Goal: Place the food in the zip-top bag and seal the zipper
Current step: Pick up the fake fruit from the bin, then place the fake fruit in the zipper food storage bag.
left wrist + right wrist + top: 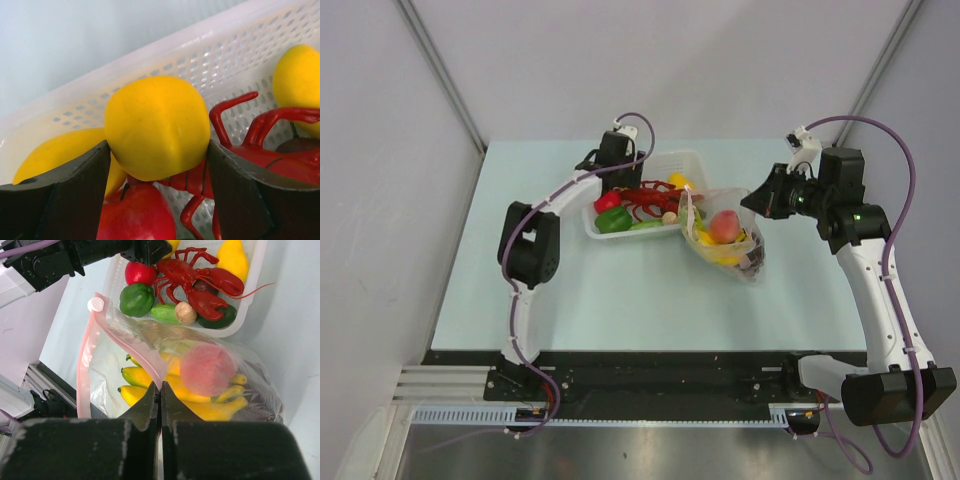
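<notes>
Left tool (159,144) brackets yellow fruit (155,120) — right tool (160,390) pinches zip-top bag (150,337).

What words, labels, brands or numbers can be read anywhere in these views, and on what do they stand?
None can be read. No legible text shows on the zip-top bag, the white basket or the food; if the bag carries print, it is too faint to read.
</notes>
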Available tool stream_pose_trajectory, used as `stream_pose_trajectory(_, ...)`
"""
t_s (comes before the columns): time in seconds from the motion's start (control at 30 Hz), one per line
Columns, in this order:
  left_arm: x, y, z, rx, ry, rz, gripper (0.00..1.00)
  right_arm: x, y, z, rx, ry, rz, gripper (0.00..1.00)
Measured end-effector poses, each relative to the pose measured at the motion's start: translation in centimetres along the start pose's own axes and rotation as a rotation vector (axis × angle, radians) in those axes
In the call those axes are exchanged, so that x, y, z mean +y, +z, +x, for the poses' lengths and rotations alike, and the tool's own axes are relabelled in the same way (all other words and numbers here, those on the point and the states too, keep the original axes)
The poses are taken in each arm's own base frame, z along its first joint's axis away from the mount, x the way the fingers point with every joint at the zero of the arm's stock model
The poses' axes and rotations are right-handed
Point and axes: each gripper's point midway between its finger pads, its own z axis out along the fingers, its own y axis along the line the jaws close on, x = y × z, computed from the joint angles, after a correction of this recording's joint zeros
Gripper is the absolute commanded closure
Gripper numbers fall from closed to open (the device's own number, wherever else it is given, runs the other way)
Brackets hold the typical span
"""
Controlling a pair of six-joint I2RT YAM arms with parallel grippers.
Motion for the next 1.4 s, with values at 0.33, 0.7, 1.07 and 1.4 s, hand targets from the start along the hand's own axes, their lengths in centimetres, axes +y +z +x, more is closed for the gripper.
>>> stream_pose_trajectory(0.33, -1.5, -8.5, -4.5, -0.143, -0.018, 0.142, 0.45, 0.0, 0.0, 0.2, 0.008, 0.002, -0.001, 1.0)
stream_pose_trajectory(0.7, -14.7, -31.9, -12.8, -0.524, 0.18, 0.789, 0.48, 0.0, -0.1, 0.1, 0.006, -0.006, -0.006, 1.0)
stream_pose_trajectory(1.07, -24.0, -31.5, -4.5, -0.318, 0.376, 1.052, 0.2, 0.3, -0.2, 0.0, 0.004, -0.011, -0.034, 1.0)
stream_pose_trajectory(1.4, -24.1, -28.4, -1.4, -0.185, 0.443, 1.011, 0.0, 1.5, -0.5, 0.6, 0.032, -0.035, -0.113, 1.0)
